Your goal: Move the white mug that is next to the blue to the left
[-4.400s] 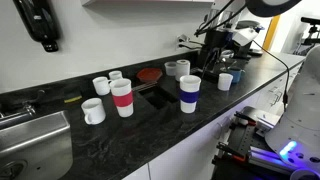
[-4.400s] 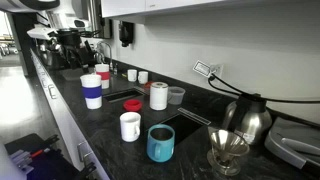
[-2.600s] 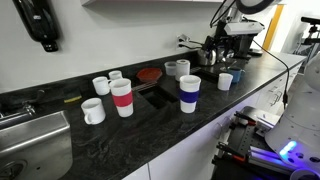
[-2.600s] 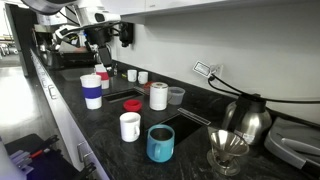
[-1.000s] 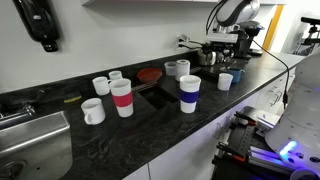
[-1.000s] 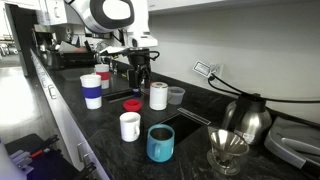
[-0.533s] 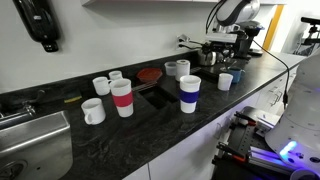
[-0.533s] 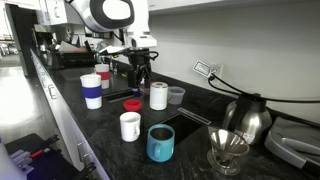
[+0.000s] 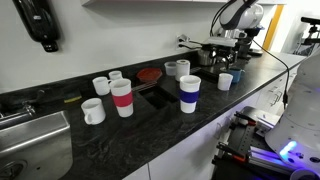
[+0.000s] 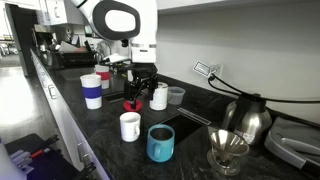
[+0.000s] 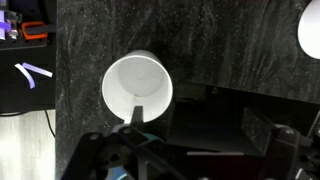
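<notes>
My gripper (image 10: 140, 88) hangs above the bench (image 10: 98, 118) and carries nothing. Its jaws are spread. In the wrist view a round white rim sits almost straight under me, close to the bench's front edge, and I take it to be the white mug (image 11: 138, 90). In an exterior view the mug (image 10: 130, 126) stands upright near that front edge. The blue mug (image 10: 160, 143) is just beside it, seemingly not touching. Toward the wall edge lie a red lid (image 10: 132, 104) and a tall white cup (image 10: 158, 96).

To do this well, I should first centre over the rim, then come straight down with one finger inside the mug and one outside. I would choose the side of the wall facing away from the blue mug, so nothing brushes it. The glazed wall will likely be slippery, so I want a firm, square pinch low enough that the mug cannot tip. Then I should lift it only just clear and carry it left along the front edge, toward the red lid's side. It should be set flat on the bench before I let go.
</notes>
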